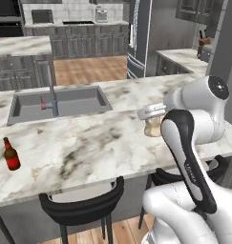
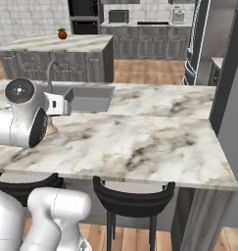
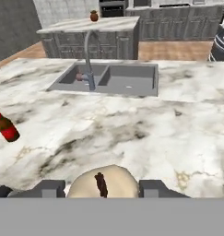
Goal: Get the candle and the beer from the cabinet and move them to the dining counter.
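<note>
End effector (image 3: 102, 188): clenched on the cream-beige lumpy wax candle (image 3: 102, 180).
Surroundings: dark brown glass beer bottle (image 1: 11, 154) stands well left on the white marble table (image 1: 89, 143); steel sink (image 1: 58, 102) behind.

We see our arm (image 1: 194, 143) in glossy white rounded shells, a black band down its forearm with small pale lettering, a dark round joint cap, and two dark grey fingertips (image 3: 49, 188).

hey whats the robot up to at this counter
The robot's tool is closed around the candle and holds it low over the marble dining counter, in front of the sink. The beer already stands upright on the counter, off to the left. The candle hasn't been let go yet.
</note>
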Available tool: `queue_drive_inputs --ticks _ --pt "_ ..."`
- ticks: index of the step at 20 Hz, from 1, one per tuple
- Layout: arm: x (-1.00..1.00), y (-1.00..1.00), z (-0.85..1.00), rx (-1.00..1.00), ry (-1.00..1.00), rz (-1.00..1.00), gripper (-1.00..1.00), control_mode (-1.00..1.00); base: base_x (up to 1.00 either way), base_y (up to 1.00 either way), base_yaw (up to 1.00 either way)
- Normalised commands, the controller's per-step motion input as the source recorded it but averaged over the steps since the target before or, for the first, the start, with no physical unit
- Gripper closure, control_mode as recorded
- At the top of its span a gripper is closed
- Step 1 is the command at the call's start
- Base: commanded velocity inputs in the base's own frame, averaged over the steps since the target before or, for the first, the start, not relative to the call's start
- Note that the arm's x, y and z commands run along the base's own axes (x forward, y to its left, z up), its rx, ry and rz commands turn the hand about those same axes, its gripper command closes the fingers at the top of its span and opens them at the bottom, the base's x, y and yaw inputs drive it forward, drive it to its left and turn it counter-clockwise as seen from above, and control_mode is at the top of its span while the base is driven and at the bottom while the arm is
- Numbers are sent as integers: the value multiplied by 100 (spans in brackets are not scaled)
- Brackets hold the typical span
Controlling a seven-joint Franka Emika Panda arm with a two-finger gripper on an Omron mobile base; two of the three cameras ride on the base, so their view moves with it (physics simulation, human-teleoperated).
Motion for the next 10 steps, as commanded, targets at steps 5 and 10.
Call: queue_drive_inputs --ticks 5,10 --pt "97 -33 -73 0 8 50 100 -100 0 0 0" --pt "95 -12 -68 0 4 42 100 -100 0 0 0"
